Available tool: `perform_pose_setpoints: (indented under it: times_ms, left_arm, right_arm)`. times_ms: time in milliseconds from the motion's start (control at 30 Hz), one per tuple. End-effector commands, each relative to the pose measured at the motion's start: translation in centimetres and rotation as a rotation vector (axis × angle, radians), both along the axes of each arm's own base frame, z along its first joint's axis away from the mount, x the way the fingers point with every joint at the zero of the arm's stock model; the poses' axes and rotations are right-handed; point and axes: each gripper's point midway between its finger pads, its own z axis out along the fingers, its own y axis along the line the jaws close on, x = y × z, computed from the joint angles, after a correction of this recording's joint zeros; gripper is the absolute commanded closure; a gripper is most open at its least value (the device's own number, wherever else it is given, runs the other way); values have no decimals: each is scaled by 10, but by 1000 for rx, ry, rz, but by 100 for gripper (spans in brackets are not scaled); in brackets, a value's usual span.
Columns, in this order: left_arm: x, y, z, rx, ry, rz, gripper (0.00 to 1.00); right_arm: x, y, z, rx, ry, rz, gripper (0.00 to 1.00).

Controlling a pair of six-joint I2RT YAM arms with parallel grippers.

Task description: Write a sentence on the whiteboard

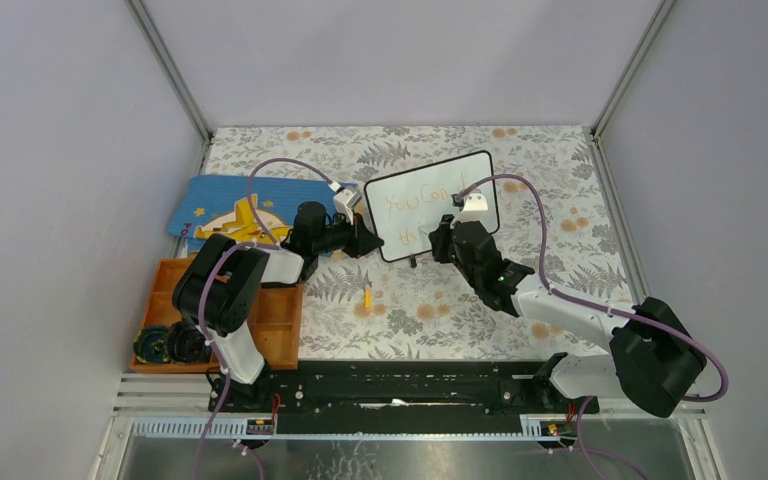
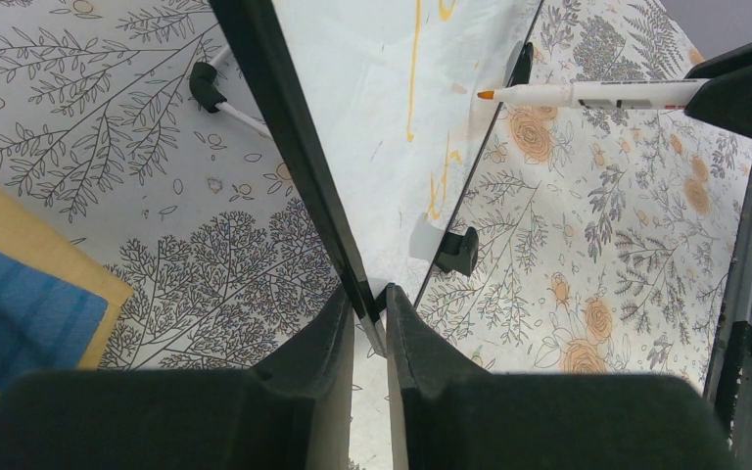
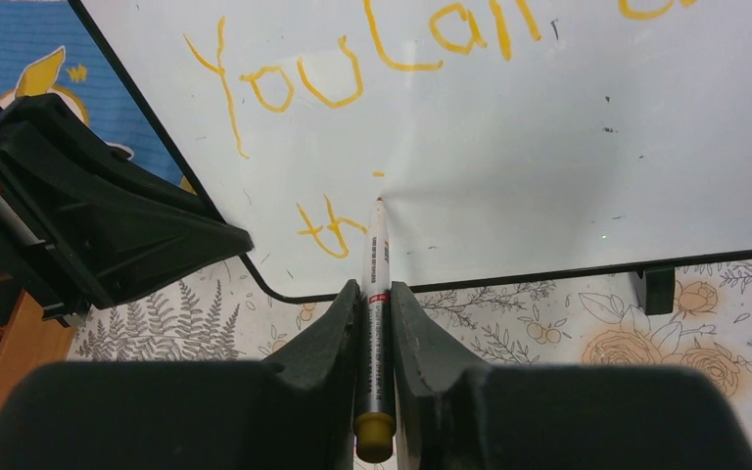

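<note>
Gently now: with my left claw (image 2: 370, 299) pinched on the whiteboard (image 2: 372, 117) edge and my right claw (image 3: 377, 294) clamped round the marker (image 3: 376, 245), I'd use light, steady pressure finishing the sentence (image 3: 325, 86).

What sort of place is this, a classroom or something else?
Most likely a robot test booth, not a classroom: plain grey walls box in a flower-patterned table; the left gripper grips a small whiteboard while the right gripper points a marker at it.

Lab-style robot test cell: plain grey wall panels (image 1: 50, 150), metal corner posts (image 1: 171, 72), black mounting rail (image 1: 410, 380), floral-cloth table (image 1: 560, 180).
</note>
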Motion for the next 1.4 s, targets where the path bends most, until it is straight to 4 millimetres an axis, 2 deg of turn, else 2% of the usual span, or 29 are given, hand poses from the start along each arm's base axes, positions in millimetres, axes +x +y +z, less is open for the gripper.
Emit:
perform_pose_setpoints:
  times_ms: [0,400,867,1367]
  left_arm:
    - [0,2,-7,57,-15,6,80]
    - [0,1,-8,58,-14,5,80]
    - [0,1,-8,60,-13,5,80]
    - [0,1,-8,60,-12,4,80]
  right_arm:
    - [17,4,36,63,-87,-38,100]
    - [17,3,22,28,-62,-43,100]
    - [4,-9,-2,-13,-13,-43,100]
    - [-3,-12,-15,-23,21,-34,100]
